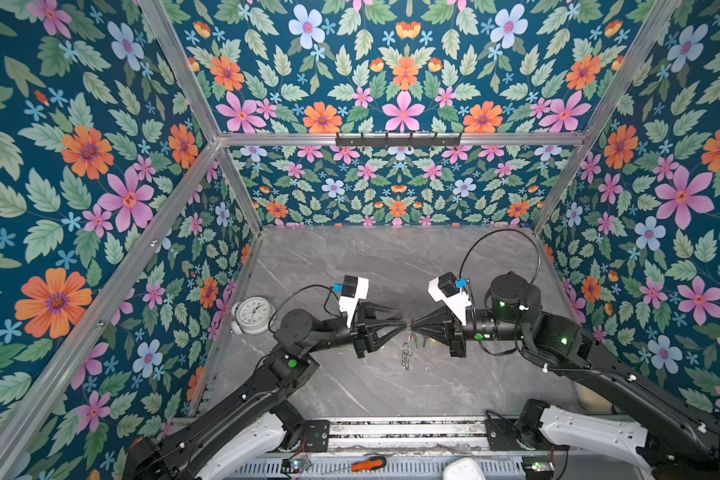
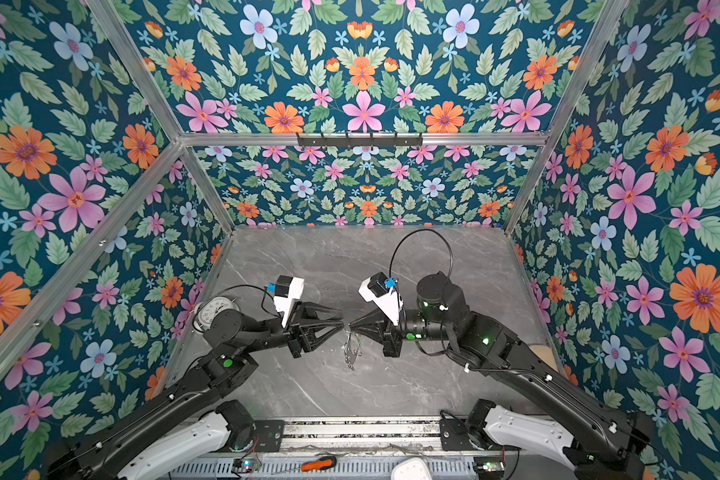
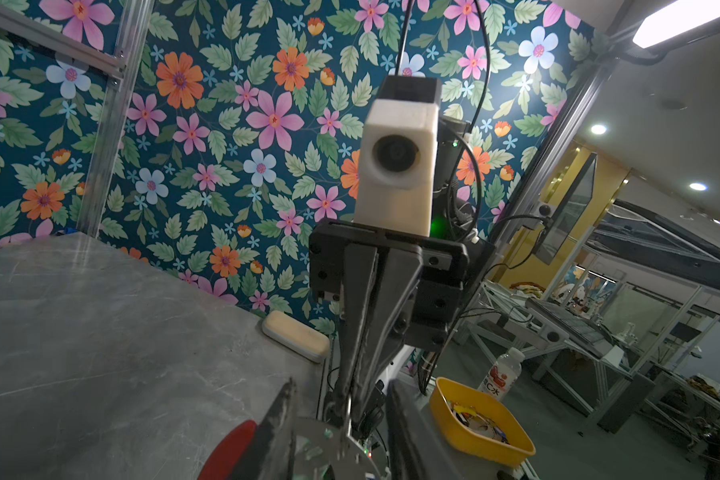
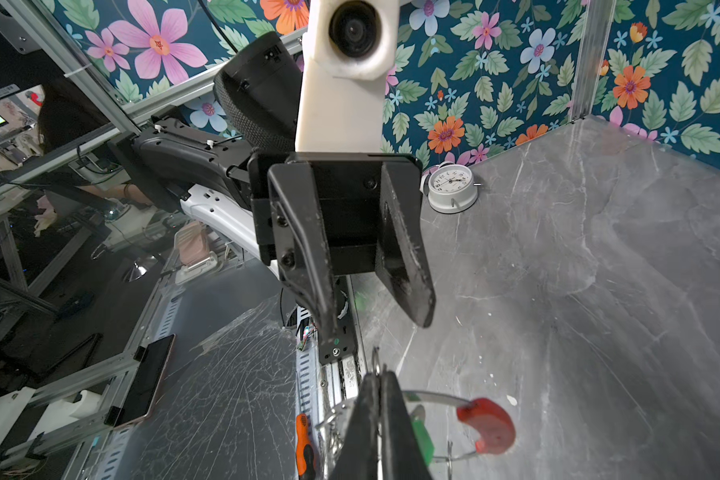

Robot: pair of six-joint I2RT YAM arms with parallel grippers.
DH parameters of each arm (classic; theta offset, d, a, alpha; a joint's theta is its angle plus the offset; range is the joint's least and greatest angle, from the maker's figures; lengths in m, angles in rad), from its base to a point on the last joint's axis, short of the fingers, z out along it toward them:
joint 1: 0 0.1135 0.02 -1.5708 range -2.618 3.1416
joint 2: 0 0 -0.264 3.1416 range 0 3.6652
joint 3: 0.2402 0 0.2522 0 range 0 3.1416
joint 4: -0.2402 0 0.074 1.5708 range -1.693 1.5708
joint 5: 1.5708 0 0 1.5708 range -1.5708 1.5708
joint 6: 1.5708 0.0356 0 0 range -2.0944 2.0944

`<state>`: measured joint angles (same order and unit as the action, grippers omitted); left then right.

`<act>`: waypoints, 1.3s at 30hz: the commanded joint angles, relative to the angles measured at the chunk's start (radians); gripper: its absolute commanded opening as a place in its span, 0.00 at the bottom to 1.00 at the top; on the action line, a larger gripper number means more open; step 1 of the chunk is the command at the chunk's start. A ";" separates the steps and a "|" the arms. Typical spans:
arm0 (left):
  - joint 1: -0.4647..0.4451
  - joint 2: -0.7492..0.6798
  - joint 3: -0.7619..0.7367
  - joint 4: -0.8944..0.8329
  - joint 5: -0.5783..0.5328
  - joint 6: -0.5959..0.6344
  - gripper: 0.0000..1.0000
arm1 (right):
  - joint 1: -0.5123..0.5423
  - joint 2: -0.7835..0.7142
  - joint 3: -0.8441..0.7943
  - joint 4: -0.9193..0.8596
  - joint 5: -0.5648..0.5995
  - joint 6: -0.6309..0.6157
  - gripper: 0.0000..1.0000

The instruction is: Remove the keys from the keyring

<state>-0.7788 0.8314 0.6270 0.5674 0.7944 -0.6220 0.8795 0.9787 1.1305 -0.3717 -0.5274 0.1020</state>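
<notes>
My right gripper [image 4: 378,376] pinches the keyring [image 4: 489,424] up so the keys [image 1: 406,357] hang loose, I think, while my left gripper [image 4: 375,324] sits open beside it to pull.

Left gripper [image 1: 404,322] comes in from the left, right gripper [image 1: 412,326] from the right, and they're nearly tip to tip over the middle of the table [image 1: 350,266]. The keyring [image 4: 437,395] hangs off the right one's tips, just beside the left one's, with the keys [image 4: 421,436] dangling below. The clock [image 1: 252,314] sits at the table's left edge, behind the left arm. A case [image 3: 296,336] lies against the right wall, and a screwdriver [image 1: 368,463] is on the rail in front.
</notes>
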 commanded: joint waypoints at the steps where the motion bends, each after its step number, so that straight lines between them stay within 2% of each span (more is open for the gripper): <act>1: 0.001 0.021 0.039 -0.121 0.063 0.048 0.38 | -0.002 -0.002 0.011 -0.009 0.009 -0.019 0.00; 4: 0.001 0.042 0.067 -0.157 0.087 0.057 0.34 | -0.001 -0.003 0.017 -0.013 0.010 -0.020 0.00; 7: 0.001 0.047 0.077 -0.162 0.113 0.057 0.24 | -0.002 0.000 0.020 -0.020 0.021 -0.024 0.00; 11: 0.001 0.051 0.086 -0.170 0.135 0.059 0.17 | -0.001 0.008 0.024 -0.025 0.037 -0.031 0.00; 16: 0.000 0.043 0.089 -0.179 0.138 0.068 0.12 | -0.003 0.023 0.032 -0.035 0.061 -0.039 0.00; 20: 0.000 0.033 0.083 -0.178 0.130 0.091 0.00 | -0.002 0.030 0.038 -0.026 0.060 -0.033 0.00; 24: 0.000 -0.007 0.050 -0.132 0.071 0.109 0.00 | -0.002 0.034 0.039 0.007 0.049 -0.019 0.00; 28: 0.001 -0.037 0.012 -0.067 0.038 0.111 0.00 | -0.002 -0.005 0.000 0.091 0.044 -0.003 0.35; 29: 0.000 -0.041 0.007 -0.060 0.034 0.111 0.00 | -0.002 -0.017 -0.013 0.110 0.044 -0.003 0.40; 33: 0.001 -0.053 -0.018 -0.010 0.030 0.101 0.00 | -0.003 -0.076 -0.109 0.225 0.054 0.009 0.50; 39: 0.001 -0.067 -0.038 0.028 0.028 0.094 0.00 | -0.003 -0.133 -0.239 0.348 0.035 0.055 0.57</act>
<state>-0.7788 0.7677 0.5915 0.5220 0.8249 -0.5232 0.8768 0.8562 0.9192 -0.1349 -0.4774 0.1268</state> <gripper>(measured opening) 0.050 0.570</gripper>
